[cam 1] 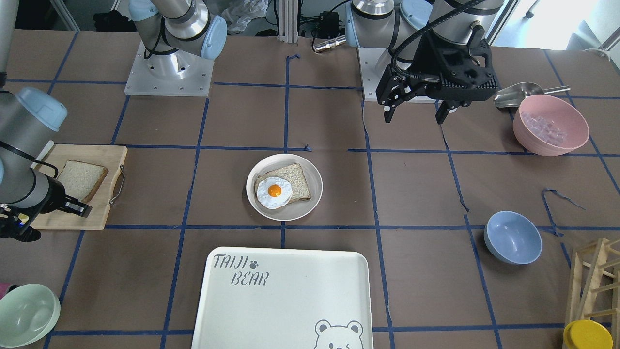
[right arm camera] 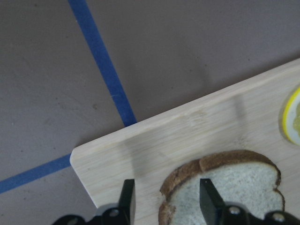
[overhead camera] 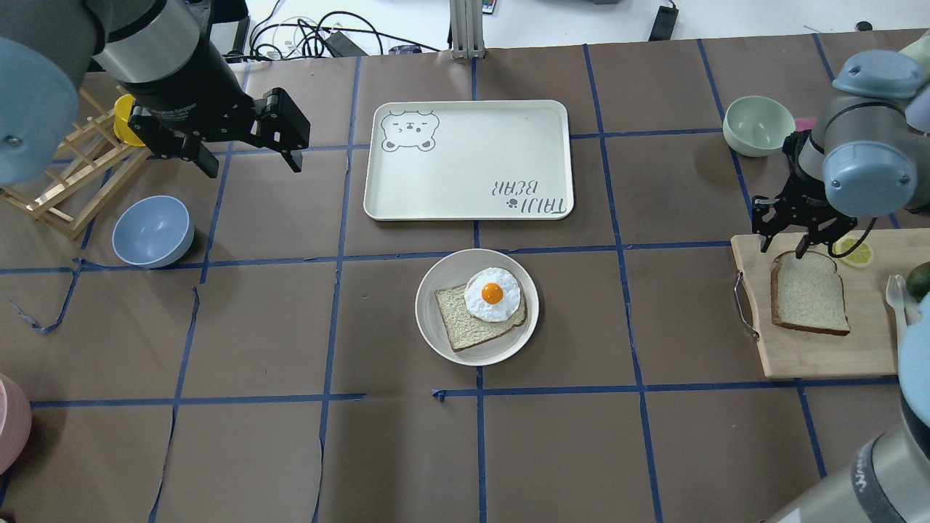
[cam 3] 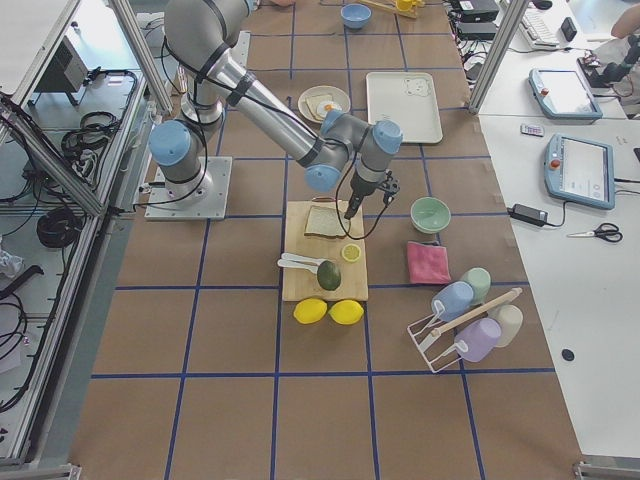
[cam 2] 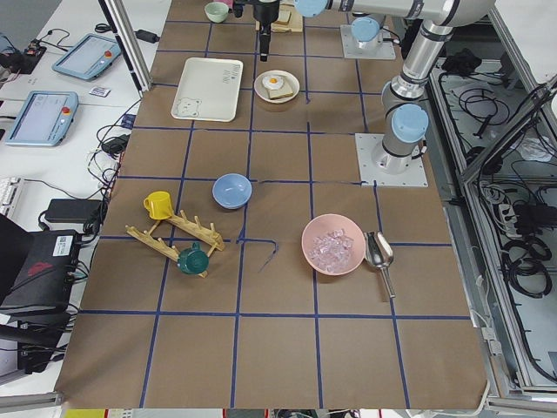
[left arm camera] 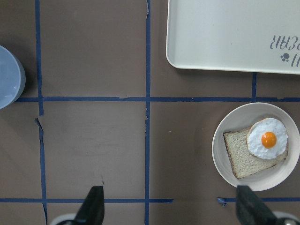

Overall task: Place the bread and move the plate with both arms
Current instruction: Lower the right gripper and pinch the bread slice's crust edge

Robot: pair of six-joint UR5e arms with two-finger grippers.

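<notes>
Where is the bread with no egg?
In the overhead view, the bread lies on the wooden board at the right, beside a lemon slice, under the right tool.

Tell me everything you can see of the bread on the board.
The bread is a single slice with pale, finely pored crumb, a brown crust and a rounded top. It lies flat, whole and bare, on the wooden cutting board, towards the handle end. A lemon slice lies close by its rounded end. The open right gripper hangs over that end, one finger above the crumb and the other beyond the crust. Whether it touches the bread cannot be told.
</notes>
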